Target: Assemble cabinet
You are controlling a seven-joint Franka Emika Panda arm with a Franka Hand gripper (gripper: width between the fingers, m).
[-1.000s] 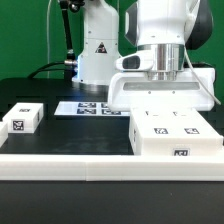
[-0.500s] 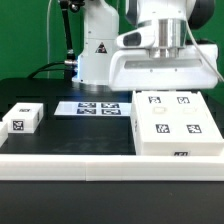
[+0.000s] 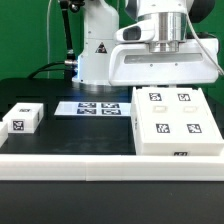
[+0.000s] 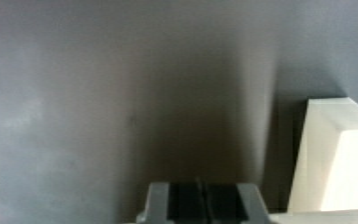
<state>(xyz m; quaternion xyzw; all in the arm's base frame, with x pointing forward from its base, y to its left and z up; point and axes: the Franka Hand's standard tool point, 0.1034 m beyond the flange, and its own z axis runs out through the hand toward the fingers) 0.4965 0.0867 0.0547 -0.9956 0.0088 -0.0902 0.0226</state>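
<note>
The cabinet box [image 3: 175, 125], large and white, lies on the exterior view's right with four tagged panels on its upper face. A small white tagged panel piece [image 3: 22, 118] lies on the exterior view's left. My gripper [image 3: 165, 85] hangs above the far edge of the box, its wide white hand clear of the box top. In the wrist view the gripper [image 4: 202, 203] has its jaws together with nothing between them, over the dark table. A white block edge [image 4: 339, 160] stands beside it; I cannot tell which part it is.
The marker board [image 3: 95, 107] lies flat behind the middle of the black table. The white robot base [image 3: 97, 50] stands at the back. A white ledge [image 3: 70, 165] runs along the front edge.
The gripper has risen from just over the box, uncovering the far pair of tags on the box top. The box has tilted, its far edge raised; the small piece has not moved.
</note>
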